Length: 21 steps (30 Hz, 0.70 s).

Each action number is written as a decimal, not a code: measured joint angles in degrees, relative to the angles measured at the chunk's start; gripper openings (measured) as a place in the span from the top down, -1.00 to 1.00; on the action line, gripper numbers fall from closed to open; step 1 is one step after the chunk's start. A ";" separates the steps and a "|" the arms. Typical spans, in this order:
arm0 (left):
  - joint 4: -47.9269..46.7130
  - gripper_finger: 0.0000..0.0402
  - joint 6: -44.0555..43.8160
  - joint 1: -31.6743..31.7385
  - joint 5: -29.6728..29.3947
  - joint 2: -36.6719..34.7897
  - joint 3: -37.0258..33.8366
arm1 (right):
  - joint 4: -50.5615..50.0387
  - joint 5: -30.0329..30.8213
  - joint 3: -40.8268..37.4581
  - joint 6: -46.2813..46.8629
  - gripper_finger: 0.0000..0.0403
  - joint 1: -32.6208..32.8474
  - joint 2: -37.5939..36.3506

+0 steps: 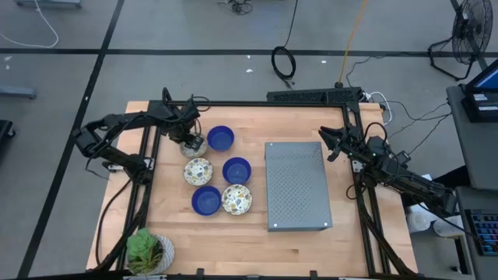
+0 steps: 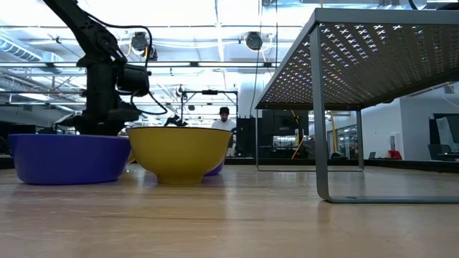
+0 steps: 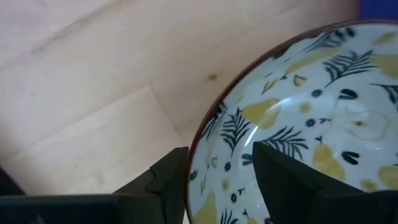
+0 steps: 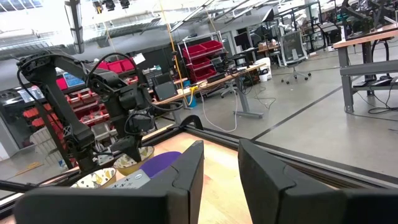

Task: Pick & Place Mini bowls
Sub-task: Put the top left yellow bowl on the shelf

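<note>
Six mini bowls sit on the wooden table. Three are blue (image 1: 220, 138) (image 1: 236, 169) (image 1: 206, 199) and three are cream with a leaf-and-fruit pattern (image 1: 198, 170) (image 1: 236, 199) (image 1: 194, 147). My left gripper (image 1: 189, 140) is open over the far-left patterned bowl (image 3: 311, 118). One finger (image 3: 171, 177) stands outside the bowl's rim (image 3: 198, 146) and the other (image 3: 280, 171) stands inside the bowl. My right gripper (image 1: 328, 144) is open and waits above the table's right edge, away from the bowls.
A grey perforated metal shelf (image 1: 296, 185) stands on legs to the right of the bowls. A potted green plant (image 1: 148, 250) sits at the near-left corner. Bare wood lies along the near edge. In the low view a person (image 2: 224, 118) stands far off.
</note>
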 joint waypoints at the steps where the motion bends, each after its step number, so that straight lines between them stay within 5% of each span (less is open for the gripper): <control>1: 0.00 0.12 0.34 0.00 -0.01 0.00 0.25 | 0.01 0.01 0.01 -0.01 0.56 0.01 0.01; 21: -0.29 0.12 2.75 0.00 -0.09 0.00 0.98 | 0.00 0.01 -0.01 0.00 0.56 0.00 0.01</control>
